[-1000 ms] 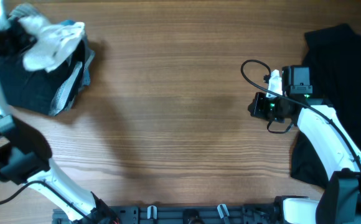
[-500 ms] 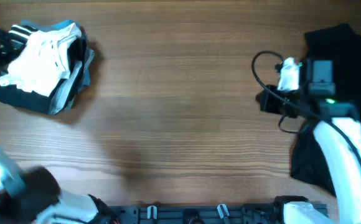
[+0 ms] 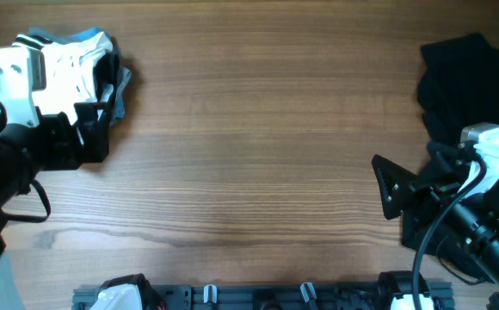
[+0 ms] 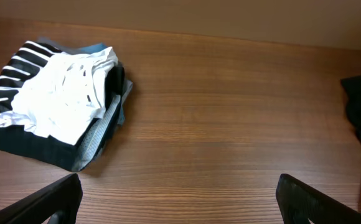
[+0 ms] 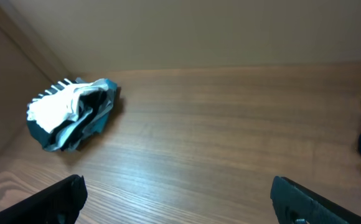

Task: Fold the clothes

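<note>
The clothes lie in two places. A pile (image 3: 82, 60) at the table's far left has a crumpled white garment (image 4: 62, 93) on top of dark striped, grey and blue layers. A large black garment (image 3: 465, 77) lies spread at the far right edge. My left gripper (image 4: 179, 196) hangs open above bare wood, on the near side of the pile, with nothing between its fingers. My right gripper (image 5: 179, 193) is also open and empty, raised over the table beside the black garment's near left edge. The left arm hides part of the pile from overhead.
Bare wooden tabletop (image 3: 258, 129) spans the middle between the two heaps. A black rail (image 3: 258, 297) with clips runs along the near edge. A plain wall (image 5: 199, 31) rises behind the table's far side.
The left gripper opened, left the white garment on the pile and drew back toward the near edge. The right gripper opened and pulled back toward the near right, toward the black garment's edge.
</note>
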